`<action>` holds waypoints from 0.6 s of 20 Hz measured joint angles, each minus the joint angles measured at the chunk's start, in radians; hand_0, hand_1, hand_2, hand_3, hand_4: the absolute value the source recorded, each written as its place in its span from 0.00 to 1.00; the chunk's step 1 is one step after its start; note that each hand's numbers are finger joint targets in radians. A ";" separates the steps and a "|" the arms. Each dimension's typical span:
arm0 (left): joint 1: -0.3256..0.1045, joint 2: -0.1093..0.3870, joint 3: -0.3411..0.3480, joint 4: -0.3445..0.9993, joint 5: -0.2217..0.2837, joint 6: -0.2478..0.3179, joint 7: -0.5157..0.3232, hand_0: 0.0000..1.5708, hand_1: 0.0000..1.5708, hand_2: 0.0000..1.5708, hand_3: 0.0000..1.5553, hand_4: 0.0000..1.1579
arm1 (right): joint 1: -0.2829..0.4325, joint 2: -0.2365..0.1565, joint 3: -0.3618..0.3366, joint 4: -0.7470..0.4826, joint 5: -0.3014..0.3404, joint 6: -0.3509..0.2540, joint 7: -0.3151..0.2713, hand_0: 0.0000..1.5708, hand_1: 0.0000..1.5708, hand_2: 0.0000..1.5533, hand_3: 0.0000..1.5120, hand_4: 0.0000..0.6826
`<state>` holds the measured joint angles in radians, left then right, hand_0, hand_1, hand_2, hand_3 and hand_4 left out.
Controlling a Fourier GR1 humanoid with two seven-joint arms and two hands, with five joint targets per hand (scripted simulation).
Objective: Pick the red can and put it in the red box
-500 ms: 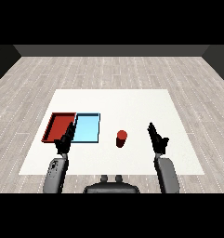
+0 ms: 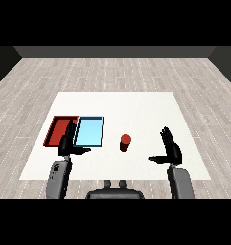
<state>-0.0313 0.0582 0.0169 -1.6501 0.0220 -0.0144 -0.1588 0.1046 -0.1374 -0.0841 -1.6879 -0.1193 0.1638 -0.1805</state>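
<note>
The red can (image 2: pixel 125 142) stands upright on the white table (image 2: pixel 136 110), a little right of the two trays. The red tray (image 2: pixel 55 127) lies at the left, with the light blue tray (image 2: pixel 89 131) touching its right side. My right hand (image 2: pixel 171 146) is raised to the right of the can, fingers straight and thumb pointing towards it, well apart from it. My left hand (image 2: pixel 68 143) hovers open over the near edge where the two trays meet, covering part of the red tray's near right corner.
Both trays hold nothing. Grey wooden floor surrounds the table on all sides. Bare table surface stretches behind the can and far to the right.
My right hand has shifted slightly right, away from the can. The left hand and the can stay where they were.
</note>
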 measured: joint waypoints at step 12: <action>0.010 -0.027 0.005 0.044 -0.009 -0.012 -0.243 0.00 0.00 0.00 0.00 0.00 | 0.066 0.002 -0.044 0.017 -0.015 0.108 -0.216 0.00 0.00 0.00 0.00 0.00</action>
<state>-0.0213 0.0310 0.0219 -1.6057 0.0126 -0.0259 -0.4015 0.1703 -0.1357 -0.1277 -1.6709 -0.1340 0.2716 -0.3963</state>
